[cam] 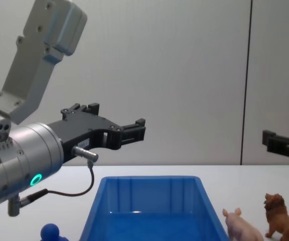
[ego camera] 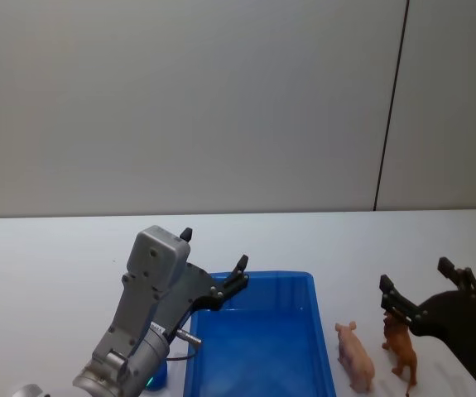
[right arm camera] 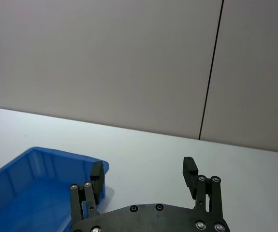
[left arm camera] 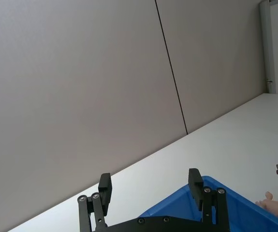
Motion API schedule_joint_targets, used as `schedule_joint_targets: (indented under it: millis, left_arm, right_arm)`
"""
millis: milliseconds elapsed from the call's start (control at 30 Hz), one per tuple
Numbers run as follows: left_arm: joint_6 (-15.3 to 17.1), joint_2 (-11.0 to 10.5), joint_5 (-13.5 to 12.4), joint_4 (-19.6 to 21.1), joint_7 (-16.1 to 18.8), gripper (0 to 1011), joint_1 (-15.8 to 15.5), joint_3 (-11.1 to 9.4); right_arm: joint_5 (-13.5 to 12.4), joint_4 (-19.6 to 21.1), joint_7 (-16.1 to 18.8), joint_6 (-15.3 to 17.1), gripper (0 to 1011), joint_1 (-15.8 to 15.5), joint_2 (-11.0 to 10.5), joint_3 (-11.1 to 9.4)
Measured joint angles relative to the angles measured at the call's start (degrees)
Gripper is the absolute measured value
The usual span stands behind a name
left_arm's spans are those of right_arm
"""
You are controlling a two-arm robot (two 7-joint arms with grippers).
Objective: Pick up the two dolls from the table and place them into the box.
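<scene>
**Jaws spread on both arms, nothing held**

Closest in, the dark-blue figure point(cam: 50, 233) stands on the table point(ego camera: 55, 248) by the left wall of the box point(ego camera: 281, 275). The right gripper point(ego camera: 416, 277) hangs over the lion point(cam: 280, 217); I'd lower straight, clearing the pink pig point(cam: 245, 227) alongside. The left gripper point(ego camera: 214, 250) hovers above the box rim.

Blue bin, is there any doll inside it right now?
No, the blue bin has a bare floor, and the lion stands outside it on the table.
</scene>
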State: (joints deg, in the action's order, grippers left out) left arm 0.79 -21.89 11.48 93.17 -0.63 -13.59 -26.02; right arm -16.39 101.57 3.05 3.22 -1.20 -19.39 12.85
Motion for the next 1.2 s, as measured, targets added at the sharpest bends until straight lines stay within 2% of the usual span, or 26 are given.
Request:
schedule_joint_targets:
  millis: [567, 833, 1200]
  left_arm:
    - [0.0, 0.0, 0.0, 0.0, 0.0, 1001, 0.0, 0.0]
    - [0.0, 0.0, 0.0, 0.0, 0.0, 1001, 0.0, 0.0]
    - [0.0, 0.0, 0.0, 0.0, 0.0, 1001, 0.0, 0.0]
  right_arm:
    - [-0.3, 0.1, -4.6, 9.2, 1001, -2.3, -1.0, -0.9]
    - [0.5, -2.5, -4.1, 11.1, 1001, -2.4, -0.8, -0.7]
    - [2.3, -7.1, -1.5, 10.6, 1001, -1.0, 0.5, 0.1]
